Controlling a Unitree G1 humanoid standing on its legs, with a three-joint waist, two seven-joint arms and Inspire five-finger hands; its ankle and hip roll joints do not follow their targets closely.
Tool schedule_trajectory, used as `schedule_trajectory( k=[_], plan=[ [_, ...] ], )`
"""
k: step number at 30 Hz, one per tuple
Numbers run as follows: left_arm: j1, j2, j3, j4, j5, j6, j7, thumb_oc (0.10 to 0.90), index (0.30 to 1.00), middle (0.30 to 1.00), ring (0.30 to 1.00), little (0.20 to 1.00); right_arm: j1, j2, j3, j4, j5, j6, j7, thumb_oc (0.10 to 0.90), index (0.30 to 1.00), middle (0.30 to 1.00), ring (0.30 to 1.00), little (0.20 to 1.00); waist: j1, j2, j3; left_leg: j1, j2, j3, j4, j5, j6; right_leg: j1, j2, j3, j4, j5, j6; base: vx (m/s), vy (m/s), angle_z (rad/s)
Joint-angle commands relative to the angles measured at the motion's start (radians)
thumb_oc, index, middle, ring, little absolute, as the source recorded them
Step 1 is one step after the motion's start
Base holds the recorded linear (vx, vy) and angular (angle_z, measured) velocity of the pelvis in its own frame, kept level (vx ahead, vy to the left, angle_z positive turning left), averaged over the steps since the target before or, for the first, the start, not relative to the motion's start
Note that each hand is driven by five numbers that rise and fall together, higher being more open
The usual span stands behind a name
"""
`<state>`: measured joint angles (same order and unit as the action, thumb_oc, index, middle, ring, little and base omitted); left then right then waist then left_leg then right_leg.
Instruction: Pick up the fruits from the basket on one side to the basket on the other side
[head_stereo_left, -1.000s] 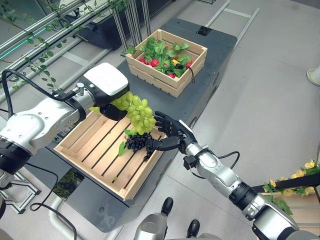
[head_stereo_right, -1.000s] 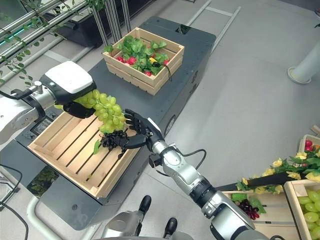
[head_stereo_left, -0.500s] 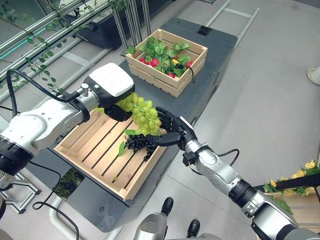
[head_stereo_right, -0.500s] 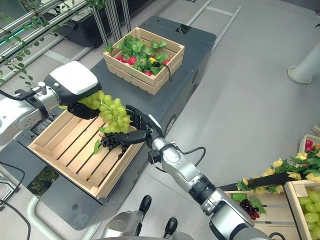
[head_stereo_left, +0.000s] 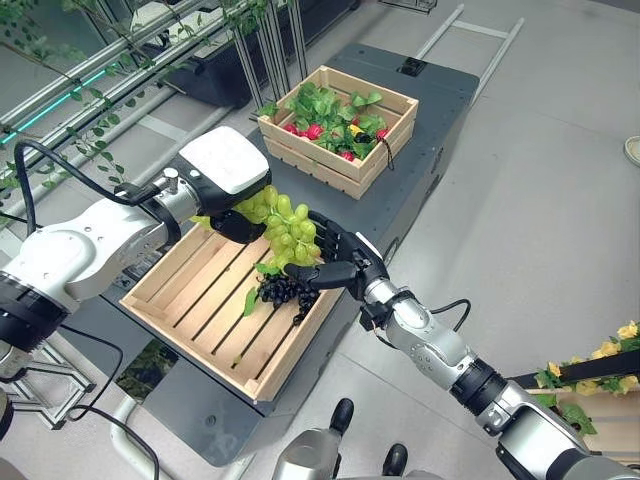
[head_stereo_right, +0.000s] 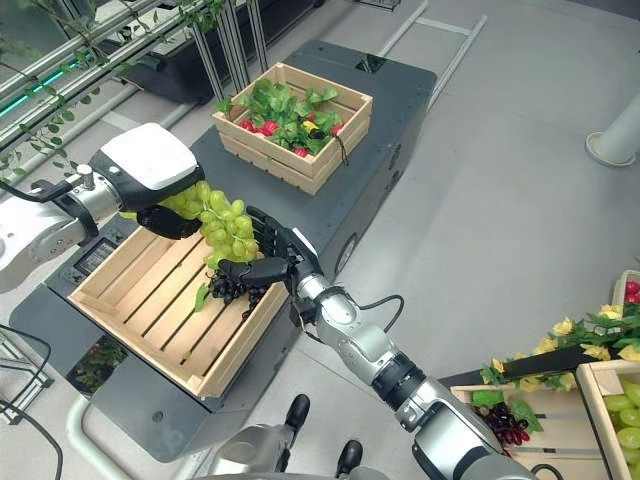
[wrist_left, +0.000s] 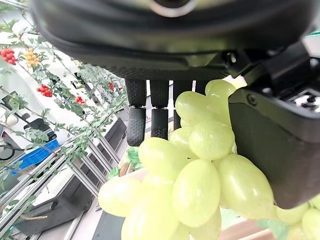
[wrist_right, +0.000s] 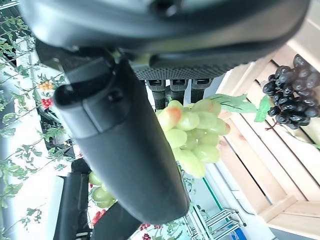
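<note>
No readable writing on anything here. Left hand (head_stereo_left: 235, 222) curled round the top of the green grape bunch (head_stereo_left: 285, 228), fingers and thumb closed on it per left wrist view; bunch hangs over the near crate's right side, above the slats. Right hand (head_stereo_left: 335, 265) sits at the bunch's lower end, fingers spread and relaxed, thumb alongside the grapes, cupping rather than clamped; contact with the grapes can't be told for sure. Dark grape bunch (head_stereo_left: 284, 291) with a green leaf lies on the slats by the near crate's right rim, just under the green bunch. Near crate (head_stereo_left: 176, 303): pale slatted wood, shallow, rectangular, most of its floor bare left of the grapes. Far crate (head_stereo_left: 336, 166): same wood, taller slat walls, packed with green leaves and red and yellow fruit, well apart from the near one. Both stand on a dark grey flat-topped table (head_stereo_left: 433, 92), matte, with open top between the crates. Grey smooth floor (head_stereo_left: 540, 200) to the right
</note>
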<state>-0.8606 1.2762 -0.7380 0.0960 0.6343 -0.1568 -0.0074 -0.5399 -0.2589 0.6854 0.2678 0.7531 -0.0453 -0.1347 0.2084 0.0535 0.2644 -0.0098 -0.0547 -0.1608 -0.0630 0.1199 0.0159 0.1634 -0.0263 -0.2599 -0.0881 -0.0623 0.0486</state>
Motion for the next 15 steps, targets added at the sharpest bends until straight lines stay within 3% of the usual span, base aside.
schedule_trajectory(
  k=[1,15],
  plan=[
    [0.024,-0.078,0.129,0.037,-0.076,0.040,0.086,0.400,0.300,0.300,0.300,0.300,-0.035,0.081,-0.022,-0.037,-0.014,-0.107,0.013,0.800,0.900,0.900,0.900,0.900,0.009,-0.018,-0.209,0.044,-0.045,0.035,-0.012,-0.115,-0.001,-0.054,-0.034,-0.014,0.010,0.037,0.021,0.00,0.000,0.00],
    [0.058,-0.127,0.174,-0.060,-0.137,0.028,0.034,0.400,0.300,0.300,0.300,0.300,-0.046,0.093,-0.027,-0.022,-0.070,-0.110,-0.076,0.800,0.900,0.900,0.900,0.900,0.009,-0.019,-0.210,0.049,-0.046,0.033,-0.016,-0.115,0.001,-0.054,-0.035,-0.010,0.015,0.037,0.022,0.00,0.000,0.00]
  ],
)
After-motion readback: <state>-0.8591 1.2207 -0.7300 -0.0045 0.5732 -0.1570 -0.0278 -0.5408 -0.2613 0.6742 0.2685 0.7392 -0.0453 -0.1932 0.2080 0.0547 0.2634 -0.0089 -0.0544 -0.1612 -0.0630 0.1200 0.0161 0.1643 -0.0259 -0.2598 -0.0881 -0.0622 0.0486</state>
